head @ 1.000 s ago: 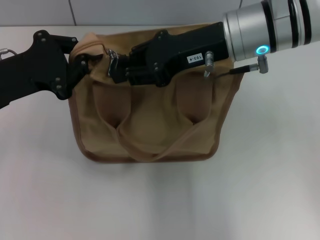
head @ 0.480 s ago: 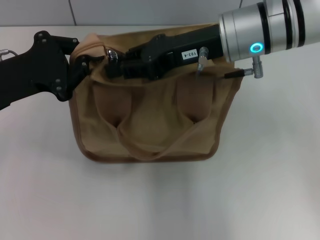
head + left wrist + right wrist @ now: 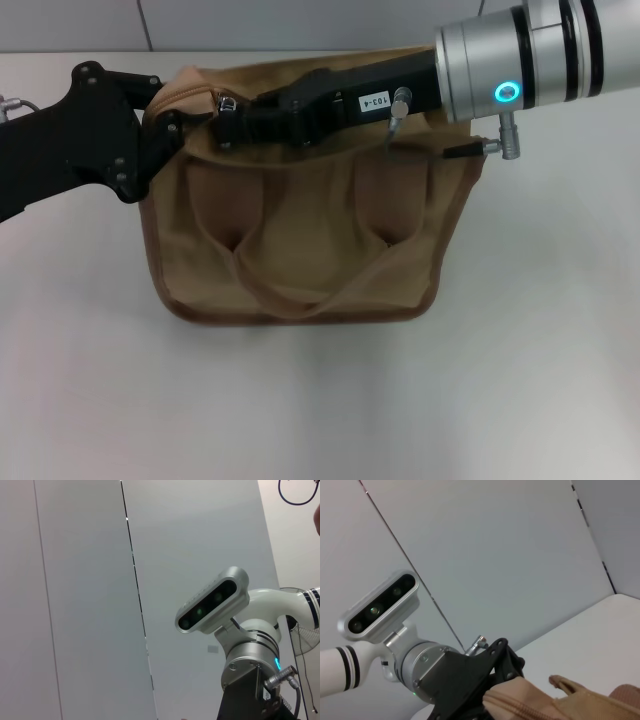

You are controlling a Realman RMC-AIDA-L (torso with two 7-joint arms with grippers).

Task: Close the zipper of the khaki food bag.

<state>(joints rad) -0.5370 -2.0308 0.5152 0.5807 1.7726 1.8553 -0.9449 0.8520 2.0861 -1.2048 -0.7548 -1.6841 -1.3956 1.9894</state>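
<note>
The khaki food bag (image 3: 300, 230) lies on the white table, its two loop handles (image 3: 290, 292) folded over its front. The silver slider (image 3: 228, 103) of the zipper sits near the left end of the bag's top. My right gripper (image 3: 234, 118) reaches across the top from the right and is closing on the slider's pull tab. My left gripper (image 3: 166, 128) is shut on the bag's top left corner. The right wrist view shows the left gripper (image 3: 501, 672) holding that tan end of the bag (image 3: 560, 700). Most of the zipper track is hidden under my right arm.
The white table (image 3: 520, 360) stretches in front of and to the right of the bag. A grey panelled wall (image 3: 300, 20) stands close behind it. The left wrist view shows only the wall and my right arm's wrist (image 3: 250, 680).
My right gripper has shifted a little toward the back and turned flatter along the bag's top, with the silver slider still at its fingertips near the left end. The left arm has held still.
</note>
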